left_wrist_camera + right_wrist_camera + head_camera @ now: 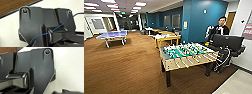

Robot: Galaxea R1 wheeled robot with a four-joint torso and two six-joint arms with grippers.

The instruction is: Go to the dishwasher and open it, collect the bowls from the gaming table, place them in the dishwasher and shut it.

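Head cam: gaming table point(189, 53) sits ahead and right of centre, green field up, rods running across it, long axis going from near-left to far-right. Can't make out bowls on it from here, too small/blurred. Person point(220, 28) w/ control rig stands behind the far right end, next to a dark screen point(229, 43). Ping-pong table point(112, 36) far left, well apart. Brown carpet point(121, 70) under it all, pale floor at bottom right. Dishwasher not in frame. Table lies right of fwd, so I'd judge the right arm nearer. L wrist cam: robot's own dark plate, blue cable point(50, 32) across it, pale floor below; gripper state can't tell. R wrist cam: same plate over pale floor, gripper state can't tell. No readable text or brands anywhere.
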